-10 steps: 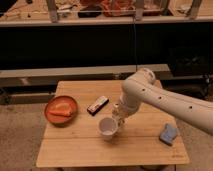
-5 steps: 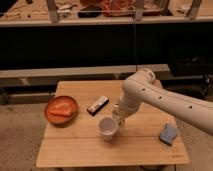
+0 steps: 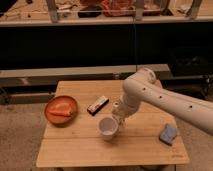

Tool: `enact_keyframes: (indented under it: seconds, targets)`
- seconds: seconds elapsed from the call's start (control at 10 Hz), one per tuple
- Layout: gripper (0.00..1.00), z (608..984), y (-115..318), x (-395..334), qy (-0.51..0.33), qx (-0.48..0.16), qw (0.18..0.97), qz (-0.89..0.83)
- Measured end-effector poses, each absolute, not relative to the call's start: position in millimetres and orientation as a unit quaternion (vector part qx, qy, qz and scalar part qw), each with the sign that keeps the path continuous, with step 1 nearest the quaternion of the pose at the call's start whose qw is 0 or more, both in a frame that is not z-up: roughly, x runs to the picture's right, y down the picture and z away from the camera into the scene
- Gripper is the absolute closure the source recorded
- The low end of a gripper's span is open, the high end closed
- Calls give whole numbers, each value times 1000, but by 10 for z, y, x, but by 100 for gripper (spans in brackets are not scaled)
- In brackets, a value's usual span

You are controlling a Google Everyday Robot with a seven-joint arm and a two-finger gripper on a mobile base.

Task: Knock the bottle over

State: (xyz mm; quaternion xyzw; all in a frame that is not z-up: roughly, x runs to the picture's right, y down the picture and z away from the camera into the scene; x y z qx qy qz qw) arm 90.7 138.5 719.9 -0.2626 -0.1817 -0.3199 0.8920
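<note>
My gripper [image 3: 118, 118] hangs from the white arm that reaches in from the right. It is well above the middle of the wooden table [image 3: 75, 150], and in view shows right behind the round white cup [image 3: 107, 128]. A small pale whitish shape [image 3: 115, 106] shows at the gripper's left edge, just behind the cup. It may be the bottle, but the gripper and wrist hide most of it, so I cannot tell whether it stands upright.
An orange plate [image 3: 61, 111] holding orange food sits at the table's left. A dark bar-shaped packet [image 3: 98, 104] lies left of the gripper. A blue sponge [image 3: 168, 133] lies at the right. A dark shelf unit stands behind the table.
</note>
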Motion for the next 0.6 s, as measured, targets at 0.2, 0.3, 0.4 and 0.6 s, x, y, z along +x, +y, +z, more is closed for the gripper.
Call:
enact_keyframes:
  seconds: [0.2,0.3,0.4,0.6]
  targets:
    - [100,7203,1392,895,-185,-263,890,-325]
    - [100,7203,1395,888,-187,-263,889,-326]
    - [100,7200,1395,888,-188,-263,888,-328]
    - [100,7196,1396,880,-191,-263,886,-331]
